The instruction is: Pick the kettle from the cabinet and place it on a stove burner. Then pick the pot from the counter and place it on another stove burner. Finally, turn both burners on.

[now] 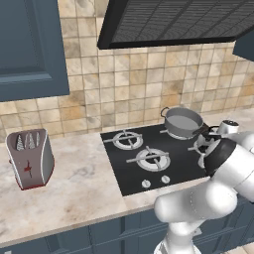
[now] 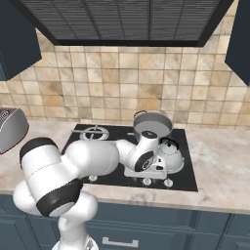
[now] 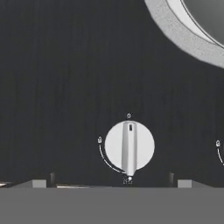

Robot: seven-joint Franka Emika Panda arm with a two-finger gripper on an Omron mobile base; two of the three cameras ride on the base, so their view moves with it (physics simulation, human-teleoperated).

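Observation:
The grey pot [image 2: 153, 124] sits on the rear right burner, also seen as the pot [image 1: 183, 121]. The domed kettle [image 2: 170, 151] stands on the front right burner, just right of my hand; the kettle [image 1: 227, 128] is partly hidden by my arm. My gripper [image 2: 154, 172] points down at the cooktop's front edge. In the hand view my gripper [image 3: 111, 183] is open, fingertips [image 3: 40, 183] wide apart on either side of a white knob [image 3: 129, 148]. The knob's bar points to the 0 mark. The left burners [image 1: 153, 158] are bare.
A second knob's scale [image 3: 218, 151] shows at the right edge. More knobs [image 2: 167, 183] line the black cooktop [image 1: 119, 171]. A toaster [image 1: 31, 158] stands on the counter [image 1: 74, 193] at left, under the shut blue cabinet [image 1: 30, 44]. A range hood [image 2: 122, 19] hangs overhead.

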